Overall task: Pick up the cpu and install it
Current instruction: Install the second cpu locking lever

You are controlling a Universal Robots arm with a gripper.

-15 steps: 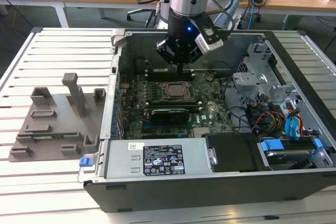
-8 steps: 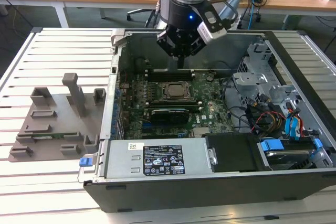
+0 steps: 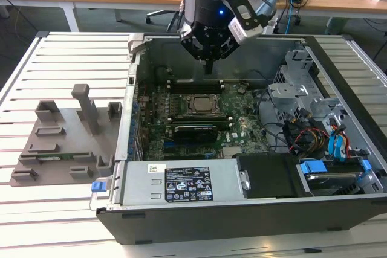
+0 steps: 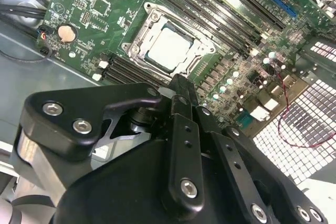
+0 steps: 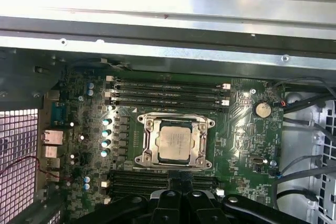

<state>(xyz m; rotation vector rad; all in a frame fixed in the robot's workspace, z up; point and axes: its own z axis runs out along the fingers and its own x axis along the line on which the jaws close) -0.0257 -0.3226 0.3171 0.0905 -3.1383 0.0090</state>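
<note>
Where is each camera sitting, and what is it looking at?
Exterior view: off the arm, looking down over the open computer case and the grey tray; the gripper hangs above the motherboard.
Second wrist view: rides on the arm, looking past the black gripper at the cpu seated in its socket frame.
First wrist view: rides on the arm, facing down at the cpu.
Shared: all three show the cpu in its socket.
</note>
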